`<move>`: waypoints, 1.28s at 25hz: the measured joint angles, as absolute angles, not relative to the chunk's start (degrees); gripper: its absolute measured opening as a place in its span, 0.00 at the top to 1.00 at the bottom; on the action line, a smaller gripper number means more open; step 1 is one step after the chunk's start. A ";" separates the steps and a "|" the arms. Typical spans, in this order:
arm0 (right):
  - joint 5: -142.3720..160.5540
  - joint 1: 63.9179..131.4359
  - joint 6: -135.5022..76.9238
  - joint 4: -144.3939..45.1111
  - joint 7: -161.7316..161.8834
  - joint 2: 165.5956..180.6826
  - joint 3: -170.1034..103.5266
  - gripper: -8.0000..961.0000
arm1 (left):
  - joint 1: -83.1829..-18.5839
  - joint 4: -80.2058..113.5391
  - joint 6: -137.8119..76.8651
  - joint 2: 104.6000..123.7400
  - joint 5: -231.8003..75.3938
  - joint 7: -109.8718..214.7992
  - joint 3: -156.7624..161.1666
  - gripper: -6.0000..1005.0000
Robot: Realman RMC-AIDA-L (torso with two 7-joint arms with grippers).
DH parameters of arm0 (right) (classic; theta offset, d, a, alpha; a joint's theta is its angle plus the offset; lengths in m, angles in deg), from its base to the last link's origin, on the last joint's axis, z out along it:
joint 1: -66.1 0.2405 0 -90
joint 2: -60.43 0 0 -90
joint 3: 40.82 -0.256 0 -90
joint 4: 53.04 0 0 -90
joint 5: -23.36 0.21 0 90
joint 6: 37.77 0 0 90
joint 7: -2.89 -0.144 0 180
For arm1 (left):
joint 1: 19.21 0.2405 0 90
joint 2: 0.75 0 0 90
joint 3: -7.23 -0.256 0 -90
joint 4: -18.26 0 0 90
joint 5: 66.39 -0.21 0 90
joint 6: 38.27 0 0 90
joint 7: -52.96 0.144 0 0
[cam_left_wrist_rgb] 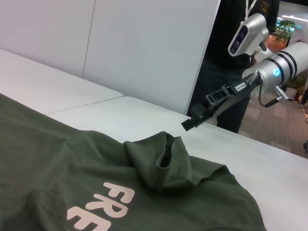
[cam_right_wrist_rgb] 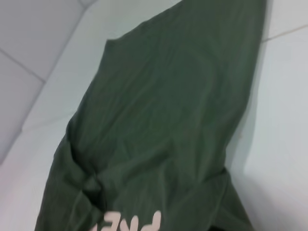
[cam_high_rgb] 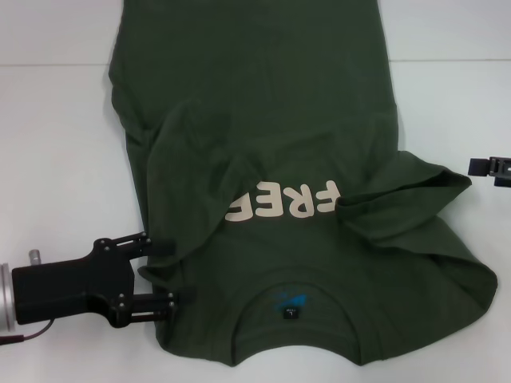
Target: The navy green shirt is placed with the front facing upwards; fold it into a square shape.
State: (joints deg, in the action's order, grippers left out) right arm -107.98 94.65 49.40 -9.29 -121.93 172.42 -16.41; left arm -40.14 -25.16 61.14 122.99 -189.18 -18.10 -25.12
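My left hand, at lower left, stands open around the shoulder edge of the dark olive-green cotton shirt; its length runs up the frame. My right hand is open.

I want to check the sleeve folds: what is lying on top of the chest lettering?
On the navy green shirt, the left sleeve is folded inward over the cream lettering, so only "FREE" shows. The right sleeve lies beside the F. Anything beneath is hidden.

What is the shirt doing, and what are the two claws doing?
navy green shirt: front up, both sleeves folded inward, left one covering part of the lettering, not square yet.
left claw: open, at the shirt's edge near the collar.
right claw: raised off the table, beside the shirt.
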 joint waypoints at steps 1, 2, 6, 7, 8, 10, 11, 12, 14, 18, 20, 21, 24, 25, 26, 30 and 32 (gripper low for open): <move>-108.00 94.68 48.79 -9.76 -122.59 172.42 -16.45 0.02 | -40.14 -25.16 61.13 122.99 -189.20 -18.08 -25.15 0.18; -108.09 94.78 48.09 -10.30 -123.44 172.41 -16.42 0.02 | -40.14 -25.16 61.13 123.00 -189.23 -17.95 -25.19 0.18; -109.17 95.37 47.24 -10.32 -127.87 172.40 -15.56 0.02 | -39.97 -25.55 61.10 123.00 -189.32 -17.16 -25.27 0.18; -109.69 95.47 47.12 -9.80 -129.05 172.40 -15.46 0.02 | -39.87 -25.63 61.07 123.00 -189.33 -16.88 -25.29 0.18; -110.30 95.53 46.70 -9.15 -130.34 172.39 -15.45 0.02 | -39.78 -25.62 61.05 123.00 -189.34 -16.50 -25.28 0.18; -110.91 95.61 45.76 -8.56 -132.51 172.35 -15.45 0.02 | -39.51 -25.52 61.02 123.02 -189.35 -15.66 -25.28 0.18; -110.96 95.72 45.42 -8.61 -133.35 172.27 -15.45 0.02 | -39.34 -25.44 60.99 123.05 -189.35 -15.17 -25.29 0.18; -111.04 95.92 44.94 -9.02 -134.19 172.12 -15.42 0.02 | -39.17 -25.37 60.97 123.09 -189.36 -14.81 -25.29 0.18; -111.22 96.59 44.64 -10.40 -135.51 171.78 -15.04 0.04 | -38.86 -25.32 60.95 123.14 -189.36 -14.16 -25.29 0.18; -111.37 97.67 43.63 -12.88 -137.18 171.65 -12.78 0.09 | -38.72 -25.18 60.87 123.16 -189.36 -13.59 -25.28 0.18; -111.37 97.86 42.23 -13.81 -137.98 171.85 -11.75 0.11 | -38.72 -25.14 60.84 123.17 -189.36 -13.25 -25.29 0.18; -111.38 97.89 41.41 -14.36 -138.39 171.94 -11.48 0.12 | -38.72 -25.12 60.82 123.18 -189.36 -13.12 -25.28 0.18; -111.35 97.90 39.35 -15.96 -139.01 172.12 -11.37 0.15 | -38.72 -25.08 60.67 123.18 -189.48 -12.92 -25.29 0.18; -111.23 97.88 38.80 -16.30 -138.93 172.25 -11.38 0.16 | -38.72 -25.05 60.57 123.18 -189.50 -12.79 -25.28 0.18; -111.06 97.83 38.38 -16.55 -138.65 172.44 -11.44 0.16 | -38.72 -24.99 60.49 123.18 -189.53 -12.60 -25.28 0.18; -109.54 97.53 37.43 -16.66 -136.83 173.38 -11.80 0.16 | -38.72 -24.89 60.38 123.18 -189.67 -12.22 -25.29 0.18; -108.75 97.36 37.01 -16.67 -135.99 173.65 -11.83 0.16 | -38.72 -24.85 60.36 123.18 -189.71 -12.20 -25.28 0.18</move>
State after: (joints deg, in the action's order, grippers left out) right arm -108.75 97.36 37.01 -16.67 -135.99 173.65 -11.83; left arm -38.72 -24.85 60.36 123.18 -189.71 -12.20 -25.28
